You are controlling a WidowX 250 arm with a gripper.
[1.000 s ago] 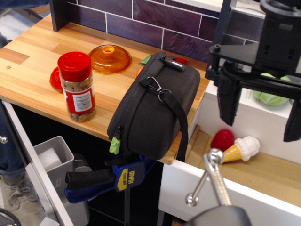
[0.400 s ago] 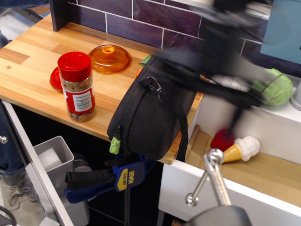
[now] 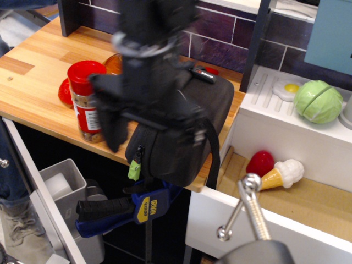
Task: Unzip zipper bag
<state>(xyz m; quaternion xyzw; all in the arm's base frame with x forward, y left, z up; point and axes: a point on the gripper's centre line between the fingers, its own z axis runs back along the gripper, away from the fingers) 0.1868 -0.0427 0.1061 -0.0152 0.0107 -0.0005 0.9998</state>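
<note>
Purple tiles (image 3: 220, 33) back a wooden counter (image 3: 38, 82), and the arm now fills the middle of the view, blurred with motion; a second ago it stood far right, over the white unit (image 3: 275, 132), and shortly after was sweeping leftward. The claw (image 3: 151, 135) hangs in front of the bag (image 3: 181, 148), its dark fingers (image 3: 113, 129) spread apart, one at the bag's left edge and the other further right across its face, pinching nothing that can be seen. The bag lies behind and under the claw at the counter's front edge, unmoved since the earlier frames, its strap (image 3: 212, 148) running down to the claw's right. Left of the claw, the jar (image 3: 85, 104) is now partly covered by the near finger. Below the claw a blue clamp (image 3: 132, 206) grips the counter edge. The green pull tab (image 3: 132, 169) hangs just under the claw, at the bag's lower left. Far right of the claw sit a cabbage (image 3: 318, 102), now uncovered, and lower down an ice-cream cone (image 3: 281, 173).
</note>
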